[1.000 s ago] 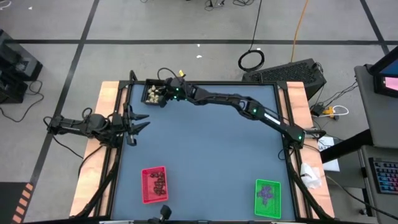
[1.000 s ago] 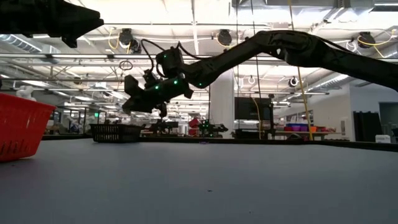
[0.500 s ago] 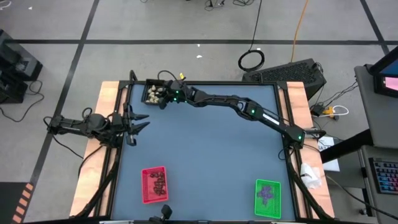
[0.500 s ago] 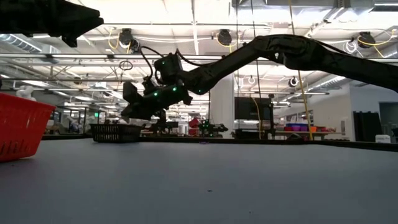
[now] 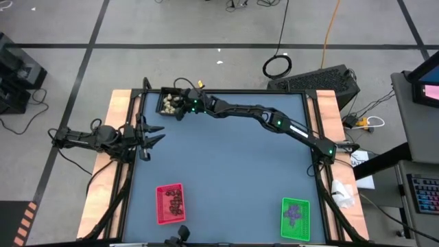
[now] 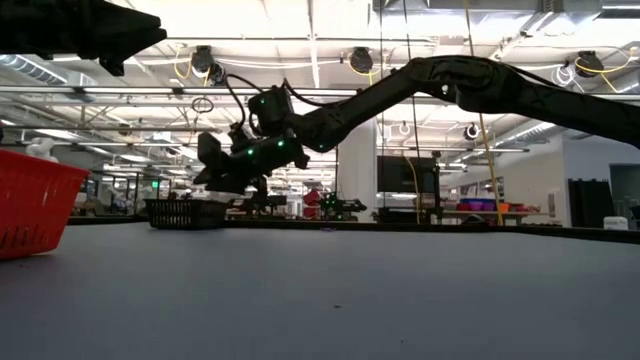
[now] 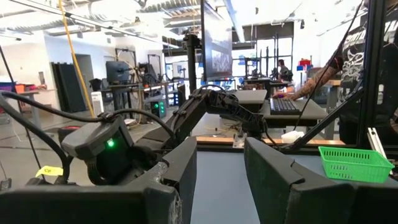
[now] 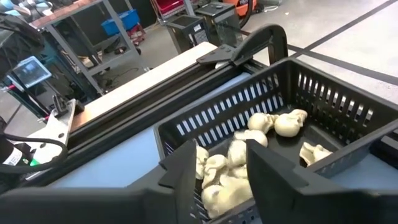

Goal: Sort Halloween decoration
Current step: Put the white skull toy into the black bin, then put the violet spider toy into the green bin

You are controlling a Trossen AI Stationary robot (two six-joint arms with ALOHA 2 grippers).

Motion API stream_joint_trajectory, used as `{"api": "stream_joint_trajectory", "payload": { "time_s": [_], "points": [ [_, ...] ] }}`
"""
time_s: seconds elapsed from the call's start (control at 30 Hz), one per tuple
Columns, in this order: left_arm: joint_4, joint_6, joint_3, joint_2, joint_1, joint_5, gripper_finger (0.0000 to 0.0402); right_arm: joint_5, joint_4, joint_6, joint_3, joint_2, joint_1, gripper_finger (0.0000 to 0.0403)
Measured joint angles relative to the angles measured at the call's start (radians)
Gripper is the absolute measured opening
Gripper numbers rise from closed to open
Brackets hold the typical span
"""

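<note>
The Halloween decoration, many tiny trinkets, lies sorted by kind so that each tray holds one sort: cream-white skull-like lumps (image 8: 273,123) fill the black slotted plastic tray (image 5: 169,103) at the table's far left corner, dark lumps (image 5: 173,202) sit in the red tray (image 5: 169,204) at the near edge, and flat purple bits (image 5: 295,214) rest in the green tray (image 5: 295,219) near the right corner. The right gripper (image 8: 219,167) hangs just above the black tray's rim, its two dark fingers apart with nothing between them, a stance that suits dropping a piece among the cream lumps below. The left gripper (image 5: 152,135) waits at the table's left edge, fingers apart and empty, clear of the right arm's reach. No loose trinkets show on the grey-blue tabletop (image 5: 226,165), so the sorting appears nearly complete.
</note>
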Motion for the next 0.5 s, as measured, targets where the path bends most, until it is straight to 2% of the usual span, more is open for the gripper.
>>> {"api": "stream_joint_trajectory", "payload": {
  "time_s": [0.27,0.37,0.5],
  "points": [
    [0.0,0.0,0.0,0.0,0.0,0.0,0.0129,-0.006,-0.003,-0.025,0.0,0.0,0.0,0.0145],
    [0.0,0.0,0.0,0.0,0.0,0.0,0.0129,-0.052,-0.026,-0.057,0.0,-0.006,0.0,0.0137],
    [-0.009,0.0,0.0,0.0,0.0,0.0,0.0129,-0.047,-0.101,-0.101,0.0,-0.027,0.002,0.011]
  ]
}}
